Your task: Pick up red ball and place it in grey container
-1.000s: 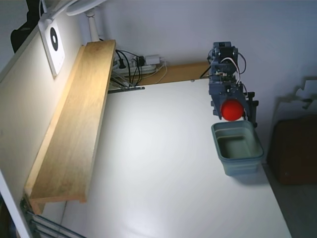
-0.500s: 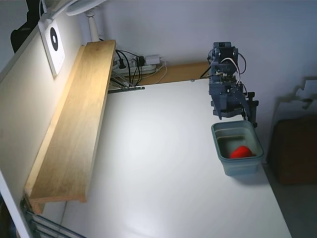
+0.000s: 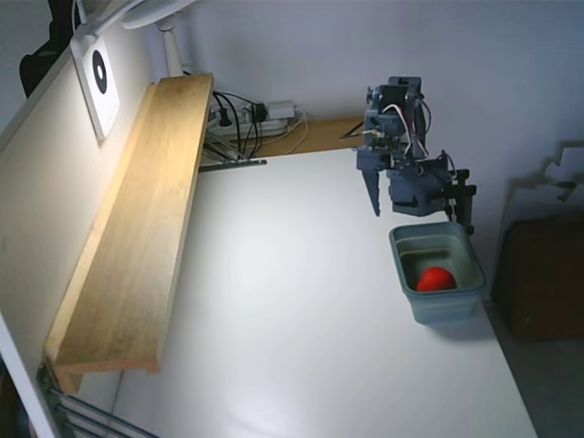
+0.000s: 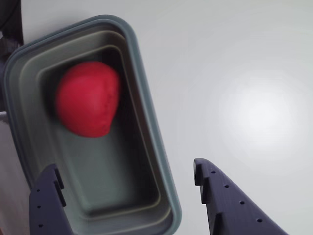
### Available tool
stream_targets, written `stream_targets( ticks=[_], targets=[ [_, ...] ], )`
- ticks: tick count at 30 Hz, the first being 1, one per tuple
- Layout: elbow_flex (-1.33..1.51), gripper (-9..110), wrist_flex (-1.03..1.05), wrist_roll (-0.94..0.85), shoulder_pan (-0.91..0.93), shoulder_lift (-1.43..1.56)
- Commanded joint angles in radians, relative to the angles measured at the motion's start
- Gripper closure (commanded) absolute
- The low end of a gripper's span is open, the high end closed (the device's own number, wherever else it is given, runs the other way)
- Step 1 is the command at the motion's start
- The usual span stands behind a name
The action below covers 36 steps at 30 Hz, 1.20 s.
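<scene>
Red against grey-blue is what catches the eye in the fixed view: the red ball (image 3: pixel 436 278) lies inside the grey container (image 3: pixel 407 285), down on its floor towards the near end as this camera shows it, and the container sits on the white worktop (image 3: pixel 292 310) near its right edge. The pincer (image 3: pixel 388 208) hangs above and just to the left of the container's far end, spread apart with nothing between its jaws, one long finger (image 3: pixel 374 193) pointing down over bare worktop. A wooden shelf (image 3: pixel 137 219) runs along the left side, well apart from all this. In the wrist view the ball (image 4: pixel 88 98) rests on the container's floor close to the upper end, the thick rim (image 4: pixel 151 127) running diagonally through the picture, and the two dark-blue fingertips (image 4: pixel 215 183) stand wide apart at the bottom edge, one over the tub and one over the worktop, straddling that rim. The ball looks slightly smeared, so it may not have settled. To my eye the placing is done and what is left is the pull-away: I would lift the arm straight up, jaws open, before swinging it off, so the finger over the tub cannot catch the wall and tip the light tub.
</scene>
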Motion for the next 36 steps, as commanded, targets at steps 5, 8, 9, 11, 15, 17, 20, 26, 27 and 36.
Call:
stream_targets(
  ticks=[5, 8, 9, 11, 15, 17, 20, 26, 27, 36],
  targets=[
    [0.041, 72, 0.023, 0.003, 0.131, 0.124],
    [0.061, 74, 0.029, 0.003, 0.196, 0.152],
    [0.069, 75, 0.031, 0.003, 0.222, 0.163],
    [0.085, 76, 0.036, 0.003, 0.274, 0.186],
    [0.113, 79, 0.044, 0.003, 0.365, 0.225],
    [0.129, 80, 0.049, 0.003, 0.42, 0.249],
    [0.152, 82, 0.056, 0.003, 0.495, 0.282],
    [0.198, 86, 0.069, 0.003, 0.646, 0.348],
    [0.207, 87, 0.072, 0.003, 0.674, 0.36],
    [0.273, 93, 0.092, 0.003, 0.892, 0.455]
  ],
)
